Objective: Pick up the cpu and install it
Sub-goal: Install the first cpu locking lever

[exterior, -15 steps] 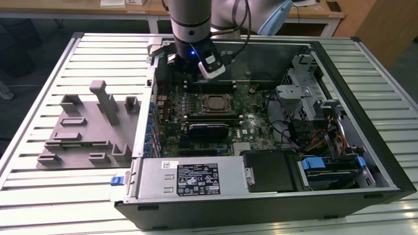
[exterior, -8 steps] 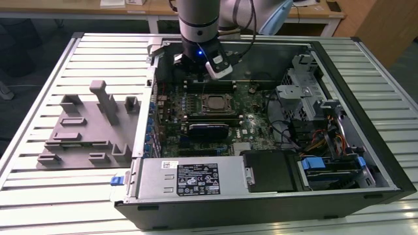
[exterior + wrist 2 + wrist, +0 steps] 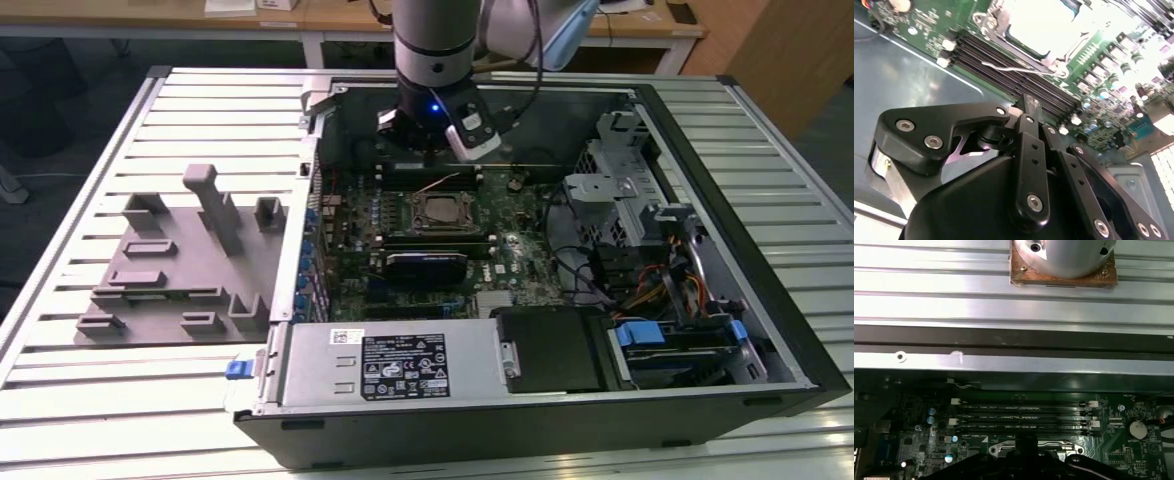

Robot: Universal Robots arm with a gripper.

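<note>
case: laid open on a slatted table
tray: set on the exterior view's left, beside the case
motherboard: seen inside the case

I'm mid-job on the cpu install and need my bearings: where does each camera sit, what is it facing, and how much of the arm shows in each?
Exterior view: off the arm, looking down into the open computer case; the arm and gripper hang above the socket.
Second wrist view: on the wrist, looking past the black gripper linkage at the socket.
First wrist view: on the wrist, facing the memory slots and slatted table.
All share the motherboard around the socket.
</note>
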